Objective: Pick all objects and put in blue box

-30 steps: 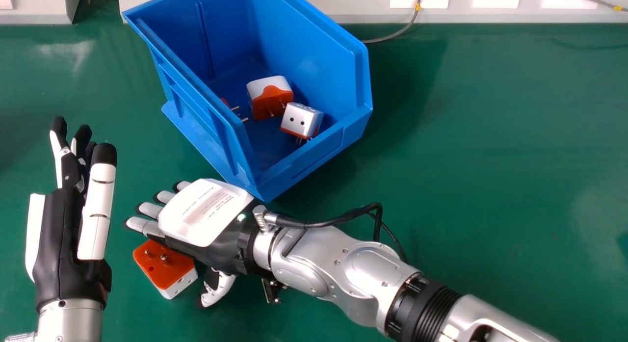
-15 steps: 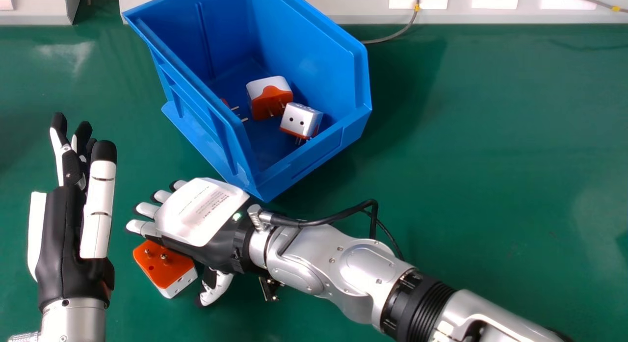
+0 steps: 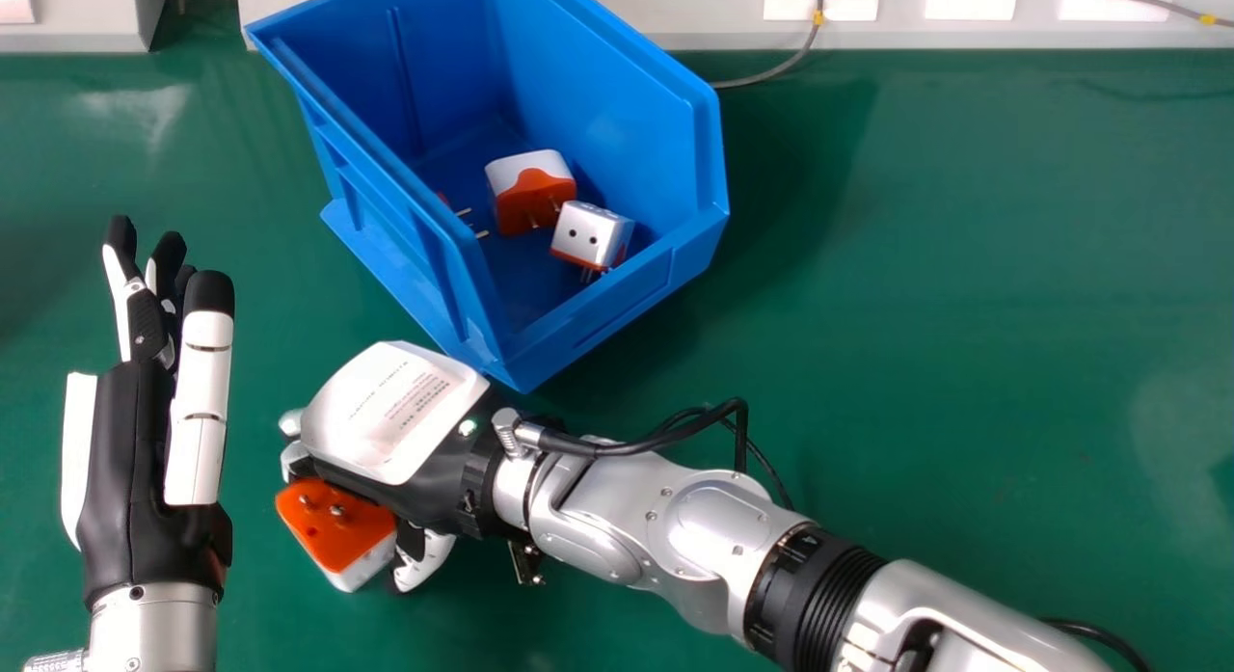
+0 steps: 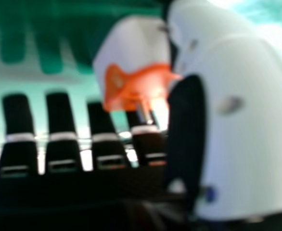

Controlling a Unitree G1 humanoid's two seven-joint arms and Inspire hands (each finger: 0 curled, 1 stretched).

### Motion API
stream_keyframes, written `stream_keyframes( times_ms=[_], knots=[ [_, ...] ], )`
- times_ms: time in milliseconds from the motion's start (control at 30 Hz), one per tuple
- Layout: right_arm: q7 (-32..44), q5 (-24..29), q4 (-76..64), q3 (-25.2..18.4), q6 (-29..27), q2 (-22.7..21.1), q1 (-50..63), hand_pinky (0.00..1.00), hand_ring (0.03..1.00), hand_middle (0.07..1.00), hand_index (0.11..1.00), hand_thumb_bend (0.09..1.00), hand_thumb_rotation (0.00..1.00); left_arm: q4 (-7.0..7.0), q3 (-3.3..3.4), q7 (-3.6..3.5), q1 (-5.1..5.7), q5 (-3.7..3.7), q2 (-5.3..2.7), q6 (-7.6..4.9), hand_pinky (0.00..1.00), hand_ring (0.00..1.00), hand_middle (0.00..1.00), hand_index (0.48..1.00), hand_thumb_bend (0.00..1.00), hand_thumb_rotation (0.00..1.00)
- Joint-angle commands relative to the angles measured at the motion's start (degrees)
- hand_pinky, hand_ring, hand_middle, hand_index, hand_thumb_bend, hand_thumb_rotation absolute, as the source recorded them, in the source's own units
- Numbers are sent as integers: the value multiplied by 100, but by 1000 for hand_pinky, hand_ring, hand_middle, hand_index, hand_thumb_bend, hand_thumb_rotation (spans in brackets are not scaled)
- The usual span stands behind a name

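Back of the palm up, my right hand (image 3: 390, 416) lies low over the green table in the head view, its fingers curled down at the far side of an orange and white plug adapter (image 3: 337, 529) and its thumb at the near side. In the right hand view the adapter (image 4: 131, 48) sits between the fingers and thumb of my right hand (image 4: 247, 144). The blue box (image 3: 617, 310) stands just beyond, holding a white-topped adapter (image 3: 530, 192), a small white one (image 3: 593, 234) and a partly hidden one. My left hand (image 3: 125, 460) is open at the left.
Along the table's back edge runs a pale wall panel (image 3: 713, 26) with sockets and a grey cable (image 3: 771, 71). Green table (image 3: 945, 296) extends right of the box. A black cable (image 3: 665, 443) loops over the right wrist.
My right hand's fingers have curled from straight to bent around the adapter, which has shifted slightly right and turned a little. The left hand has moved slightly up and right.
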Motion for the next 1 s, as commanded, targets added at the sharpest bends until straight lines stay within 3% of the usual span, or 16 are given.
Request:
stream_keyframes(
  times_ms=[0, 100, 167, 200, 233, 300, 500, 967],
  knots=[
    [131, -101, 117, 34, 367, 244, 20, 380, 443, 569, 604, 456, 82, -156, -15, 37, -23, 60, -8, -103, 1000, 1000, 1000, 1000, 596, 902],
    [204, -81, 11, 35, 400, 199, 22, 261, 320, 533, 557, 483, 52, -195, -21, 55, -16, 67, -16, -76, 1000, 1000, 1000, 1000, 599, 904],
    [234, -87, -19, 43, 425, 181, 15, 261, 320, 533, 557, 483, 52, -206, -22, 61, -20, 66, -16, -67, 1000, 1000, 1000, 1000, 599, 904],
    [251, -91, -23, 47, 442, 176, 8, 209, 268, 453, 540, 491, 66, -209, -22, 61, -23, 63, -16, -64, 1000, 1000, 1000, 1000, 600, 905],
    [267, -94, -21, 52, 461, 173, -2, 209, 268, 453, 540, 491, 66, -206, -20, 58, -27, 55, -16, -63, 1000, 1000, 1000, 1000, 600, 905],
    [271, -102, -29, 65, 494, 155, -11, 134, 191, 333, 515, 501, 86, -199, -18, 51, -37, 43, -14, -64, 1000, 1000, 1000, 1000, 601, 907],
    [214, -128, -10, 87, 587, 126, -21, 43, 97, 190, 488, 514, 111, -172, -27, 48, -68, 43, -16, -59, 1000, 1000, 1000, 1000, 590, 910],
    [189, -65, -30, 51, 749, 101, 6, 4, 62, 137, 475, 519, 121, -126, -13, -11, -118, 18, 22, -63, 1000, 1000, 1000, 1000, 593, 912]
  ],
)
